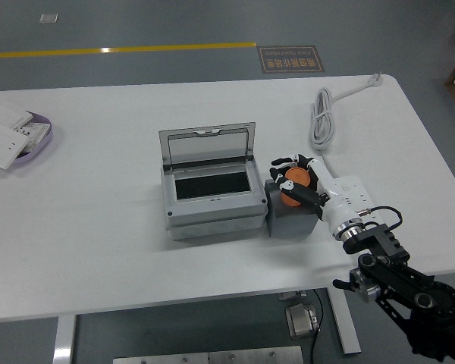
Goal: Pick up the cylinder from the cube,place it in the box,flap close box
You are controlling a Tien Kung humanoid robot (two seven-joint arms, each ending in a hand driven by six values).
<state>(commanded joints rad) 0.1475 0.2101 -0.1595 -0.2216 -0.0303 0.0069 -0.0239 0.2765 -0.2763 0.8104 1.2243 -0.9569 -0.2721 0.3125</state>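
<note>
While our right hand (307,184) is closing its fingers around the orange cylinder (294,187), which is still sitting on the grey cube (290,218), we are seeing the box (212,199) just beside it, lid standing open.

Bright, even overhead light; soft shadows, sharp focus throughout.

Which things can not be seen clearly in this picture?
- Head view: the orange cylinder is partly covered by the right hand; whether it is gripped is unclear.
- Most of the grey cube top is hidden under the hand.
- The open grey box interior is dark.
- Left arm: outside the frame.
</note>
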